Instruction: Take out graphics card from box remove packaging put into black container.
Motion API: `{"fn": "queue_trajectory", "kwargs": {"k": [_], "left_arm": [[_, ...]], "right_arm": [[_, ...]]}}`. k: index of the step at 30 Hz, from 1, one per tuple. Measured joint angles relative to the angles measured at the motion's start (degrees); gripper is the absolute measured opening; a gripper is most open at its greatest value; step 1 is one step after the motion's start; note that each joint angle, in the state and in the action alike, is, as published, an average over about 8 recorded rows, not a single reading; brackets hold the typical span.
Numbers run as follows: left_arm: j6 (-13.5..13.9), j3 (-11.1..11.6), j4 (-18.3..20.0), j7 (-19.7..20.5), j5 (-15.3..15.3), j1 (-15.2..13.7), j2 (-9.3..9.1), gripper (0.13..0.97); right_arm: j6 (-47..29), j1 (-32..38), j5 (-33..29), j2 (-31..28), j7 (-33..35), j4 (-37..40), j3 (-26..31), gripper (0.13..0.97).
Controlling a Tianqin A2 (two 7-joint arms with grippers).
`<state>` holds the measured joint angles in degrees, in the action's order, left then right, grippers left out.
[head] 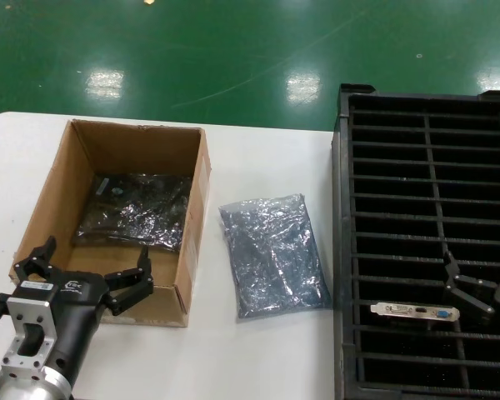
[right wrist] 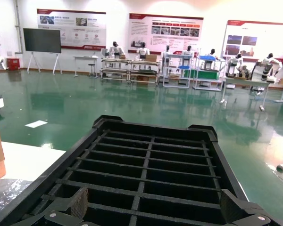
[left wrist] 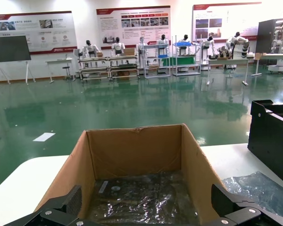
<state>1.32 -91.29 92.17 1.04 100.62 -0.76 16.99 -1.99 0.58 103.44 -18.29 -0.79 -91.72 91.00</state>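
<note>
Crinkly grey-silver anti-static bag [head: 273, 255] lies empty on my white worktop [head: 267, 350], silver-bracketed graphics card [head: 415, 312] already slotted in the black slatted crate [head: 343, 250]; right end effector [head: 471, 300] spread wide alongside could snag it, left end effector [head: 87, 271] wide over the brown cardboard box [head: 196, 208].

White counter [head: 267, 350] with rounded corner, on green floor [head: 233, 50]. Resting directly on it, left to right: cardboard box [head: 192, 250], empty silver packaging [head: 273, 254], black container [head: 343, 250].

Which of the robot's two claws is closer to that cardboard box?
The left. The left gripper hovers open at the cardboard box's near edge, while the right gripper is open far across the table, over the black crate.
</note>
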Motion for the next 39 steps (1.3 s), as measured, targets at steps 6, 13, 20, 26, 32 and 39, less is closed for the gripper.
{"fn": "queue_trajectory", "kwargs": {"k": [6, 13, 20, 26, 32, 39], "left_arm": [[0.0, 0.0, 0.0, 0.0, 0.0, 0.0, 0.0, 0.966], [0.0, 0.0, 0.0, 0.0, 0.0, 0.0, 0.0, 0.966], [0.0, 0.0, 0.0, 0.0, 0.0, 0.0, 0.0, 0.966], [0.0, 0.0, 0.0, 0.0, 0.0, 0.0, 0.0, 0.966], [0.0, 0.0, 0.0, 0.0, 0.0, 0.0, 0.0, 0.966], [0.0, 0.0, 0.0, 0.0, 0.0, 0.0, 0.0, 0.966]], "right_arm": [[0.0, 0.0, 0.0, 0.0, 0.0, 0.0, 0.0, 0.966], [0.0, 0.0, 0.0, 0.0, 0.0, 0.0, 0.0, 0.966], [0.0, 0.0, 0.0, 0.0, 0.0, 0.0, 0.0, 0.966], [0.0, 0.0, 0.0, 0.0, 0.0, 0.0, 0.0, 0.966], [0.0, 0.0, 0.0, 0.0, 0.0, 0.0, 0.0, 0.966], [0.0, 0.0, 0.0, 0.0, 0.0, 0.0, 0.0, 0.966]]}}
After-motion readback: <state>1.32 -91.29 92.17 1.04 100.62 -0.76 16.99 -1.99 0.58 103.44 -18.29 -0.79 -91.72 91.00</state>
